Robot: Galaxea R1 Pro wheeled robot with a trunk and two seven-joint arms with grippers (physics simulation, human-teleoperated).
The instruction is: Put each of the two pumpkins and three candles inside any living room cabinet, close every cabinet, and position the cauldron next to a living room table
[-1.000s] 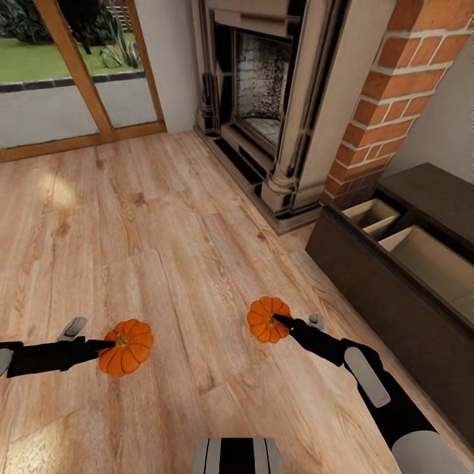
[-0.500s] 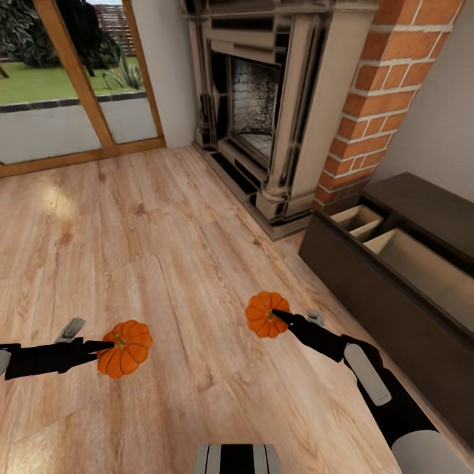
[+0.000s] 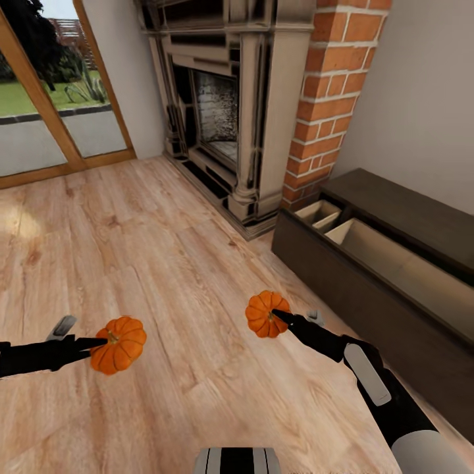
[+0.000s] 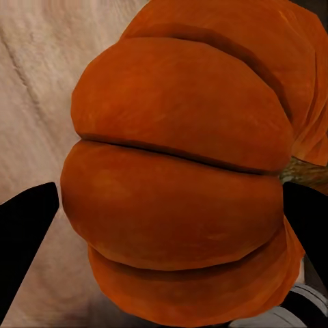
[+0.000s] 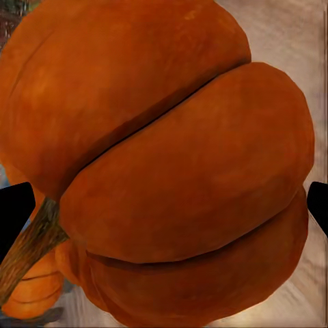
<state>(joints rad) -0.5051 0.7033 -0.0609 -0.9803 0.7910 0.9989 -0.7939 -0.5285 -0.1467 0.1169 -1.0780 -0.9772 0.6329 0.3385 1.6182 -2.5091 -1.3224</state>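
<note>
I hold two orange ribbed pumpkins above the wood floor. My left gripper (image 3: 99, 343) is shut on one pumpkin (image 3: 118, 344) at the lower left; that pumpkin (image 4: 184, 171) sits between two black fingers in the left wrist view. My right gripper (image 3: 280, 317) is shut on the other pumpkin (image 3: 264, 314) near the middle; up close this pumpkin (image 5: 164, 164) shows its brown stem. The dark-brown cabinet (image 3: 368, 296) stands at the right against the wall, its front pulled out so that beige inner compartments (image 3: 388, 257) show from above. Candles, cauldron and table are out of view.
An ornate beige-and-black fireplace surround (image 3: 224, 112) and a brick chimney (image 3: 329, 85) stand ahead. Glazed wooden doors (image 3: 46, 105) are at the far left. Light plank floor (image 3: 151, 263) stretches between me and the cabinet.
The whole view has swung right and up: the fireplace and cabinet slid left in the picture and more wall shows. Both grippers still hold their pumpkins in about the same place.
</note>
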